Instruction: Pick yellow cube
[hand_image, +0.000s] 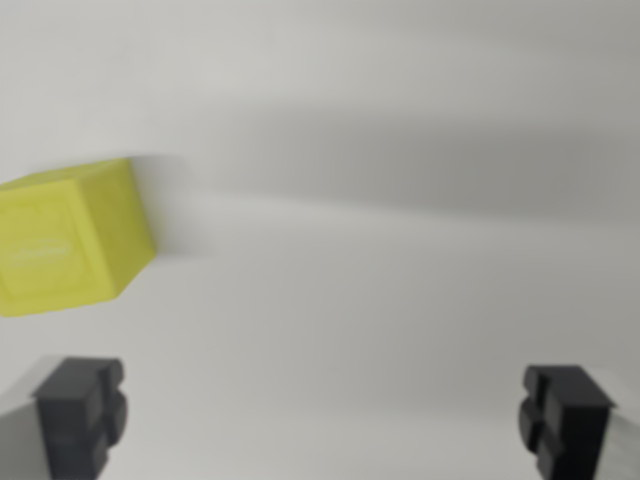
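Note:
A yellow cube (70, 238) rests on the pale surface at the wrist view's left edge, partly cut off by the frame and slightly blurred. My gripper (325, 415) is open, its two black fingertips (82, 410) low in the picture at the far left and far right. Nothing lies between them. The cube sits above and just beyond the left fingertip, outside the gap between the fingers.
A plain white-grey surface (400, 300) fills the view, crossed by a broad soft shadow (420, 160) in the upper half.

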